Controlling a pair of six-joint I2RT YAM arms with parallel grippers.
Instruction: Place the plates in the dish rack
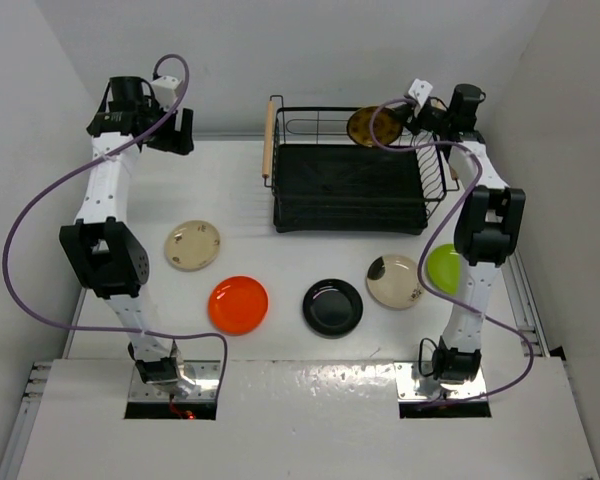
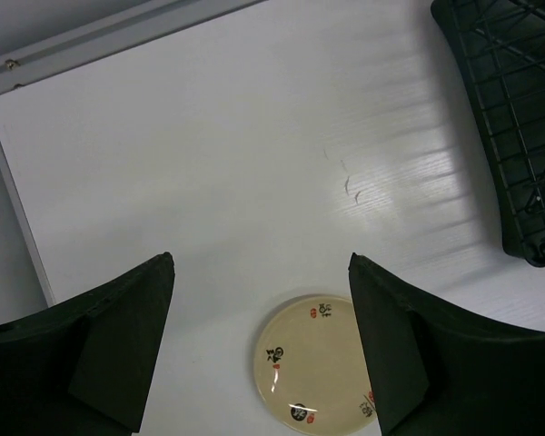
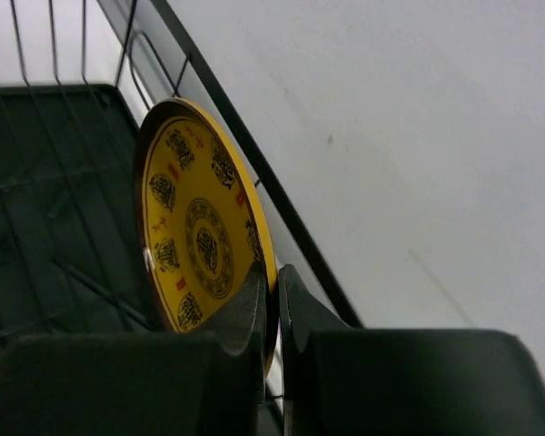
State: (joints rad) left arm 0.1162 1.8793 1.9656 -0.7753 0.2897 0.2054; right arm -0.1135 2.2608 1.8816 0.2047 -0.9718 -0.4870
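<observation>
We hold the yellow patterned plate [image 3: 200,236] on edge in our tightly closed right gripper [image 3: 277,282] at the dish rack's [image 1: 350,180] far right corner (not yet let go), while the cream plate [image 1: 192,245], orange plate [image 1: 238,305], black plate [image 1: 332,307], beige plate [image 1: 395,281] and green plate [image 1: 442,268] lie on the table [image 1: 280,260], our left gripper [image 2: 262,263] wide open and empty above the cream one.

The dish rack [image 1: 350,185] sits at 12 o'clock on the white surface [image 1: 280,265]. At its 1 o'clock corner the right gripper [image 1: 402,118] holds the yellow-brown plate [image 1: 368,127] at the rim. Five plates lie flat nearer: the cream plate [image 1: 192,245] at 9 o'clock, the orange plate [image 1: 238,305] at 7, the black plate [image 1: 332,307] at 6, the beige plate [image 1: 394,281] at 5, and the lime green plate [image 1: 442,268] at 4, partly behind the right arm [image 1: 485,225].
</observation>
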